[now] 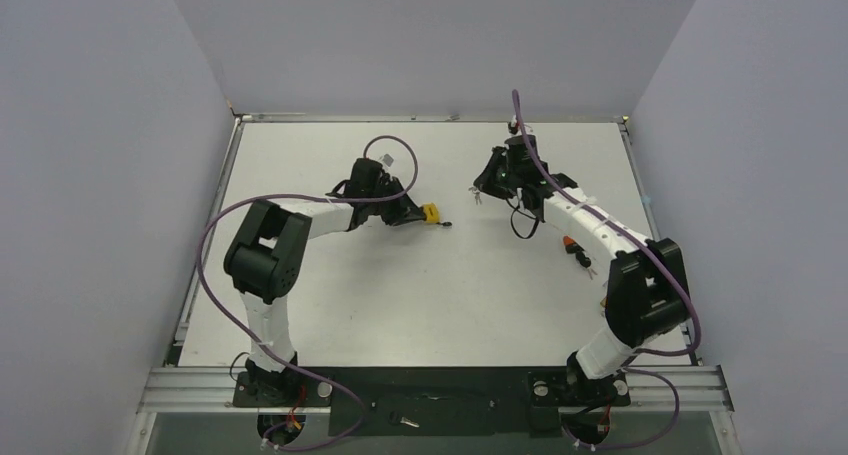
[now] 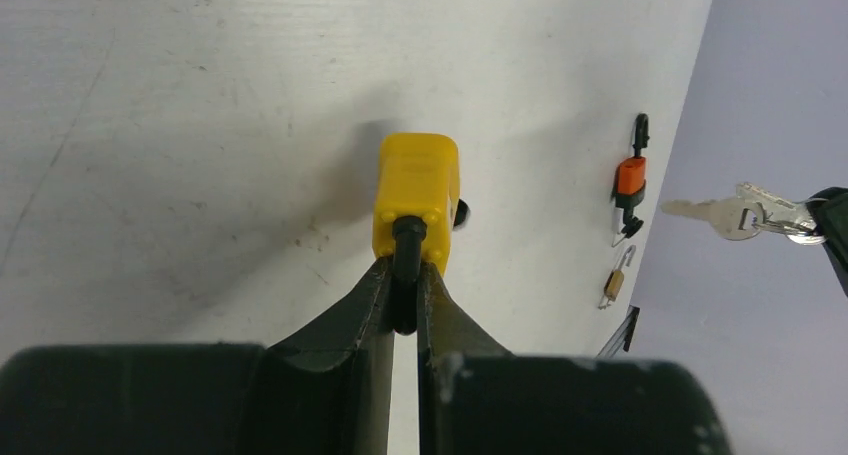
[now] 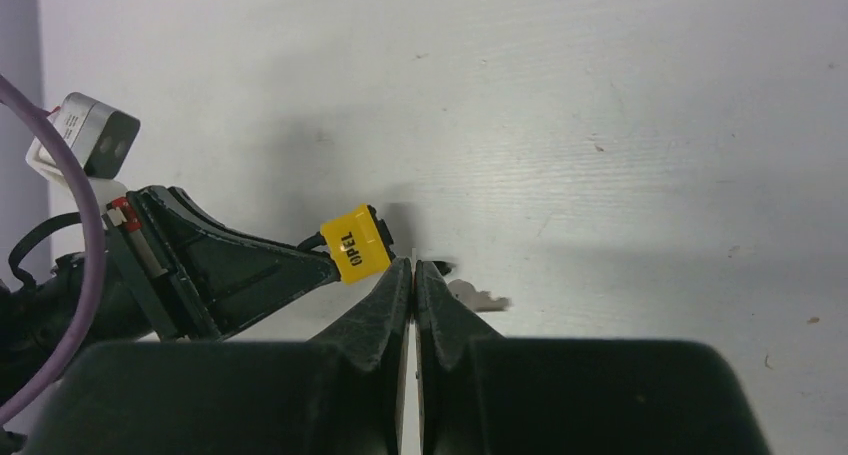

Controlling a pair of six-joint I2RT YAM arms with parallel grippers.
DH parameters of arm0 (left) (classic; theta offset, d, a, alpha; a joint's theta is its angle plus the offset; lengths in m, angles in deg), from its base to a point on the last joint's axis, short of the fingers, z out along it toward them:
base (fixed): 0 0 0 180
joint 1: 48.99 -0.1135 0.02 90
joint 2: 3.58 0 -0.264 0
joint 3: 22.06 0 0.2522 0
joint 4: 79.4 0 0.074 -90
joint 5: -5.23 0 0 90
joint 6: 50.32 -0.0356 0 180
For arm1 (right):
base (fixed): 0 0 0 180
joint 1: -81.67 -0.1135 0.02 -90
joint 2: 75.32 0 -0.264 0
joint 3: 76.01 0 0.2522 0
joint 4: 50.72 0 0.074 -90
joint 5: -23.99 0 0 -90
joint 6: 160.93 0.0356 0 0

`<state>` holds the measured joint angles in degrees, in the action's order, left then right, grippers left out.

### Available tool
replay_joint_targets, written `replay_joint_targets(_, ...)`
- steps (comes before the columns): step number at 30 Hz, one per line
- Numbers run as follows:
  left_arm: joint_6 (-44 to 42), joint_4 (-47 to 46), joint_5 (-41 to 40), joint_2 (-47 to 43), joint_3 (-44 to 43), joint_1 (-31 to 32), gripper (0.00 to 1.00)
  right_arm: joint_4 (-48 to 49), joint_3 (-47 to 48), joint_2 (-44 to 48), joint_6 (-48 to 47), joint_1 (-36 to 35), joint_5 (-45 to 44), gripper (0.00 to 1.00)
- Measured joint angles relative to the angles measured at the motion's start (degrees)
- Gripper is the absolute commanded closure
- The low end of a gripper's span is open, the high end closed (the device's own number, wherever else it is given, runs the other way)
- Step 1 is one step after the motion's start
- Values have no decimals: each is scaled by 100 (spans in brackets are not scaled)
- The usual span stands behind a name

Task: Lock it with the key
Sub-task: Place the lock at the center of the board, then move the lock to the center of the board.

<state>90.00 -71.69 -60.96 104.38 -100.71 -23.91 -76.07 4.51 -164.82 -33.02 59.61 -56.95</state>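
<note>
From above, both arms reach over the white bench [image 1: 400, 295] toward its far middle. The left fingers [image 1: 408, 213] hold a block-shaped yellow padlock with a black shackle [image 1: 430, 213], which juts out to their right. A little further right and clear of it, the right fingers [image 1: 482, 190] carry the tiny silver-grey metal key on a small ring [image 1: 478, 197] (no more than a speck here). An orange padlock with a black shackle [image 1: 568, 243] and, nearer, a small brass padlock with a silver shackle [image 1: 590, 270] lie on the bench's right side, beside the right arm.

In the left wrist view, the left fingers [image 2: 380, 280] are clamped on the shackle, and the yellow padlock [image 2: 415, 190] sits just past their tips. The key [image 2: 735, 215] hangs at the right edge, blade pointing left and ring end at the dark tip of the right fingers [image 2: 832, 230]. The orange padlock [image 2: 628, 180] and brass padlock [image 2: 612, 285] lie between, at the bench [image 2: 200, 125] edge.

In the right wrist view, the right fingers [image 3: 400, 285] are pressed together on the key [image 3: 478, 297], with only its silver blade showing just right of the tips. The yellow padlock [image 3: 355, 243] (black lettering on its face) is just left of them, held by the left fingers [image 3: 250, 270].
</note>
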Motion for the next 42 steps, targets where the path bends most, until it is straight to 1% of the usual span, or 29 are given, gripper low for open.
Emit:
replay_joint_targets(3,181,-127,118,656,-138,-15,100,-199,256,-544,0,-9,-186,100)
replay_joint_targets(5,208,-258,192,798,-291,-24,98,-260,450,-859,-2,-31,-273,100)
replay_joint_targets(6,208,-341,192,833,-354,-26,95,-264,518,-986,-4,-52,-319,100)
replay_joint_targets(7,208,-417,175,848,-393,-31,87,-284,579,-1091,-17,-90,-376,100)
replay_joint_targets(8,208,-461,160,850,-407,-42,83,-306,634,-1187,-24,-129,-400,100)
replay_joint_targets(9,201,-483,142,850,-407,-50,75,-330,697,-1298,-44,-186,-442,100)
replay_joint_targets(10,205,-487,98,850,-407,-63,72,-350,758,-1423,-68,-249,-470,100)
replay_joint_targets(11,197,-463,39,850,-404,-74,67,-365,824,-1539,-90,-317,-496,100)
replay_joint_targets(13,177,-398,-70,850,-385,-107,63,-391,940,-1751,-127,-426,-525,99)
replay_joint_targets(14,179,-350,-149,850,-380,-122,63,-411,1005,-1878,-136,-466,-529,96)
replay_joint_targets(16,142,-186,-332,835,-326,-151,61,-457,1145,-2107,-149,-546,-522,84)
replay_joint_targets(17,111,-68,-428,817,-297,-157,61,-494,1202,-2201,-151,-573,-522,73)
replay_joint_targets(18,83,39,-520,793,-271,-162,60,-527,1244,-2273,-160,-579,-525,67)
replay_joint_targets(19,66,138,-597,739,-227,-168,59,-581,1296,-2339,-197,-581,-531,55)
replay_joint_targets(20,15,278,-730,636,-203,-168,58,-621,1342,-2374,-225,-577,-557,50)
replay_joint_targets(21,-22,459,-866,490,-166,-166,57,-651,1366,-2382,-205,-577,-581,42)
replay_joint_targets(23,-116,820,-1200,118,-87,-166,56,-708,1377,-2365,-269,-575,-640,36)
replay_joint_targets(26,-199,1174,-1600,-479,-20,-166,55,-802,1381,-2317,-295,-542,-800,33)
replay_joint_targets(29,-295,1368,-1790,-1191,116,-157,52,-946,1285,-2085,-278,-485,-1010,32)
replay_joint_targets(32,-442,1506,-1818,-1921,291,-57,51,-1084,844,-1429,-195,-275,-1292,32)
replay_joint_targets(35,-549,1580,-1735,-2347,420,157,50,-1268,339,-568,-28,87,-1692,31)
replay_joint_targets(39,-603,1657,-1427,-2949,748,468,49,-1429,-474,533,267,640,-2361,30)
replay_joint_targets(42,-597,1681,-1187,-3244,940,586,49,-1556,-1058,975,402,1088,-2629,27)
